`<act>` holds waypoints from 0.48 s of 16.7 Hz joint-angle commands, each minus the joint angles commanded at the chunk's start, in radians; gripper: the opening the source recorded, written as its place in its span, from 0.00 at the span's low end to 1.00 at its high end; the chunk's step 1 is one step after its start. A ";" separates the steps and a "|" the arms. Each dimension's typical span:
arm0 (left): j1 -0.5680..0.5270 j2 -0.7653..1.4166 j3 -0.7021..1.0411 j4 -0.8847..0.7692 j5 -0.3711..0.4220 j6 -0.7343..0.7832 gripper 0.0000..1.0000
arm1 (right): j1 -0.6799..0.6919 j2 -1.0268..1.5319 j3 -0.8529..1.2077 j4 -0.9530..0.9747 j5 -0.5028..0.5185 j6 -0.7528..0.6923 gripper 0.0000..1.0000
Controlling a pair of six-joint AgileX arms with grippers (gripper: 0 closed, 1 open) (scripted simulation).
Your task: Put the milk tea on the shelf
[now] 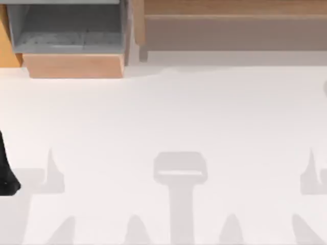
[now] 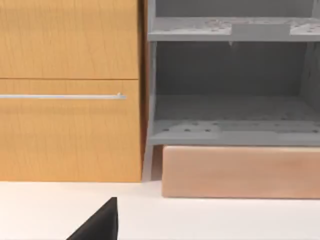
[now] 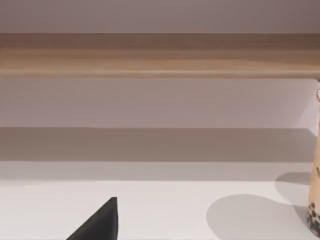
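Milk tea [image 3: 315, 200] on table [image 1: 163, 127], right edge.
You see the shelf [image 1: 235, 7] behind it (left arm [image 1: 6, 173] parked left; grip state of either unreadable).

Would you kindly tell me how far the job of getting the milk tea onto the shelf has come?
Nothing looks done yet. The milk tea stands on the white table in front of the shelf. Nothing is in hand: the left arm sits at the table's left edge. Grasping, lifting and placing remain.

The shelf [image 1: 235, 7] runs along the table's [image 1: 163, 127] back right, the box [image 1: 71, 35] back left.
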 joint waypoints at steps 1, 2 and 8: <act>0.000 0.000 0.000 0.000 0.000 0.000 1.00 | 0.000 0.000 0.000 0.000 0.000 0.000 1.00; 0.000 0.000 0.000 0.000 0.000 0.000 1.00 | 0.000 0.000 0.000 0.000 0.000 0.000 1.00; 0.000 0.000 0.000 0.000 0.000 0.000 1.00 | -0.069 0.218 0.120 0.208 -0.040 -0.012 1.00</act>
